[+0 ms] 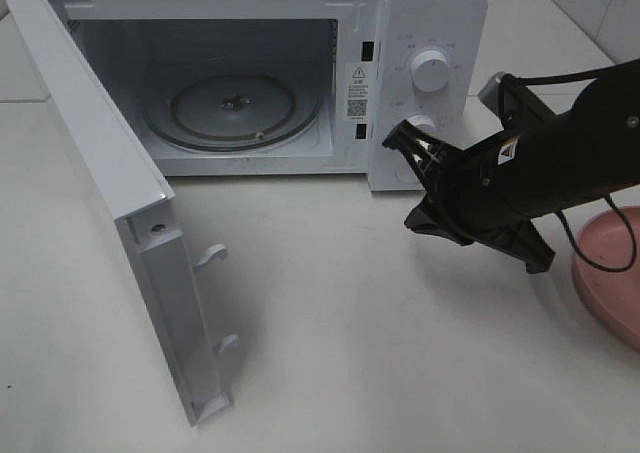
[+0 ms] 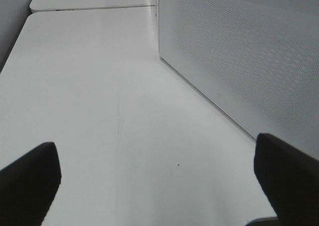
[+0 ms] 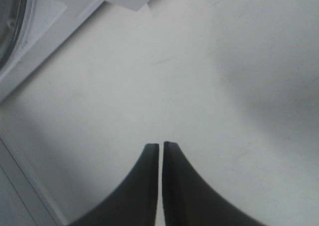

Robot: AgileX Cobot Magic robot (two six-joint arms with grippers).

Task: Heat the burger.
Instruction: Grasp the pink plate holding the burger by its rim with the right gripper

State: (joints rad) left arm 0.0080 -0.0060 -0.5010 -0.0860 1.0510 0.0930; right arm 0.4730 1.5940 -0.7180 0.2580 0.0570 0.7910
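A white microwave stands at the far side of a white table. Its door is swung wide open toward the near left, and two hooked latches stick out of the door's inner edge. Inside, the round glass turntable lies bare on the floor of the cavity. On the control panel to the right of the opening sits a white upper knob. A lower knob is partly hidden behind the right arm.

The right gripper reaches in from the right and hangs above the table, in front of the control panel. In its wrist view the right gripper has its two dark fingers drawn almost together, with only a thin slit between them and nothing held. White table and a corner of the microwave lie below them.

The left gripper shows only in its own wrist view. Its fingers stand wide apart and empty, low over the table, just beside an upright white dotted panel.

A round pink plate lies at the right edge of the table, partly under the right arm. The burger shows in none of the three views, so its place cannot be told.
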